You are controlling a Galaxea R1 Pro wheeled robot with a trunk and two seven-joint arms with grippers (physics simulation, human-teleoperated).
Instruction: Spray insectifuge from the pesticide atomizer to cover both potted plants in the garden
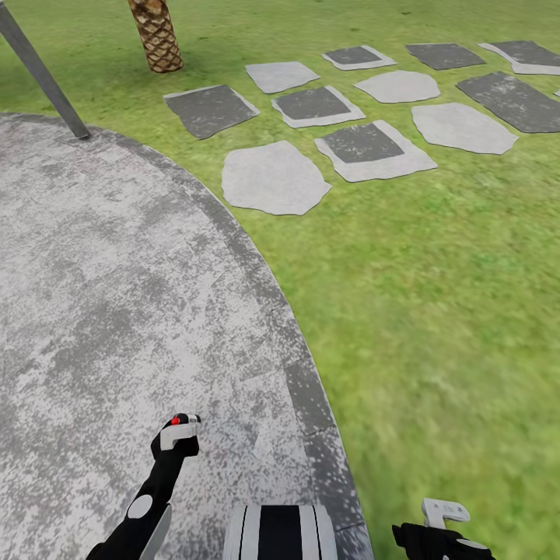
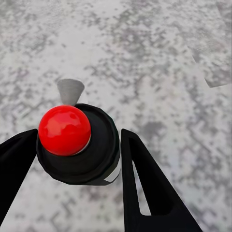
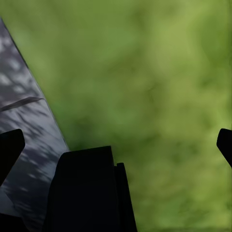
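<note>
My left pincer (image 1: 180, 432) sits low in the head view, left of the centre, above the round stone patio (image 1: 117, 311), and it is closed around the pesticide atomizer (image 2: 79, 142). In the left wrist view the atomizer fills the space between my two black fingers (image 2: 145, 188): I see its dark round top with a red ball on it, and a small grey cone stands out behind the ball. Both fingers appear to touch the dark body, one on each side. In the head view the same red spot shows at the tip of this pincer. My right pincer (image 1: 443, 517) is at the lower right corner of the head view, over the lawn (image 1: 435, 311), just beside the dark edge of the patio. Its fingers are wide apart in the right wrist view and they hold nothing. Higher in the head view flat stepping stones (image 1: 276, 179) lie in the grass, a woven brown palm trunk (image 1: 158, 35) stands at the top left, and a grey pole (image 1: 43, 74) leans at the edge of the patio.
</note>
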